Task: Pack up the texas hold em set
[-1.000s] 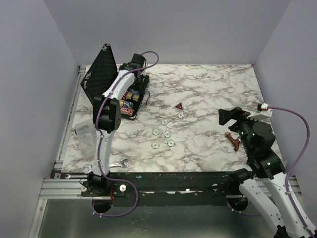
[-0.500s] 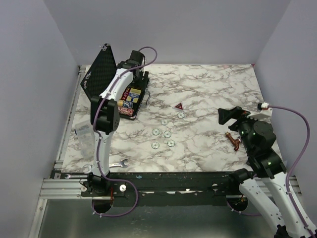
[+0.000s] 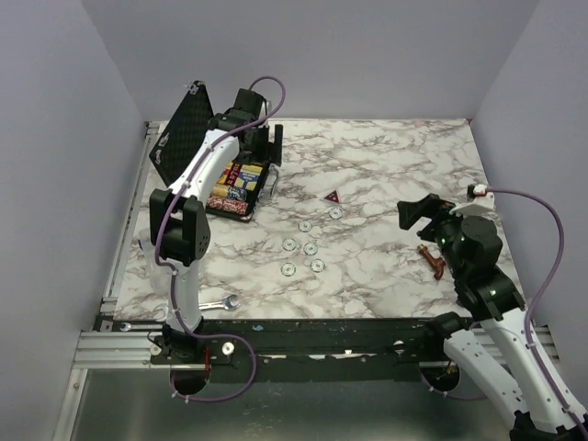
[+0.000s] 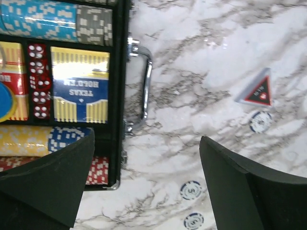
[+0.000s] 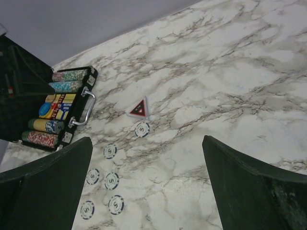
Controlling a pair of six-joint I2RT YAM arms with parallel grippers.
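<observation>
Black hinged case (image 3: 241, 184) w/ metal handle (image 4: 145, 86) sits open at the far-left corner of the marbled worktop (image 3: 395, 156), lid up toward the left edge. Rows of multicoloured chips (image 4: 43, 21), the yellow-blue card box (image 4: 80, 91) and red dice (image 4: 38, 81) are already in the tray. Not yet packed: six whitish round chips (image 3: 310, 248) lying flat mid-worktop, a bit left of centre and apart from each other, and the dark red triangle (image 3: 332, 197) just beyond them, beside the farthest chip.

L gripper (image 4: 148, 187) hovers over the handle side of the case, jaws wide, nothing held. R gripper (image 5: 146, 182) is raised near the right edge, also wide open & empty, facing the loose pieces.

Step in hand, prob.: fetch the loose pieces. Take the triangle first w/ L, as it's closest. Thin chips on hard marble are awkward, so come down vertical, straddle one chip across its width, touch the worktop lightly, then close. Release low over the tray. Which slot is free I can't tell. Avoid the lid and handle. Leave the silver wrench (image 3: 219, 302) at the near edge and the brown tap-shaped piece (image 3: 434, 262) by the right edge.
</observation>
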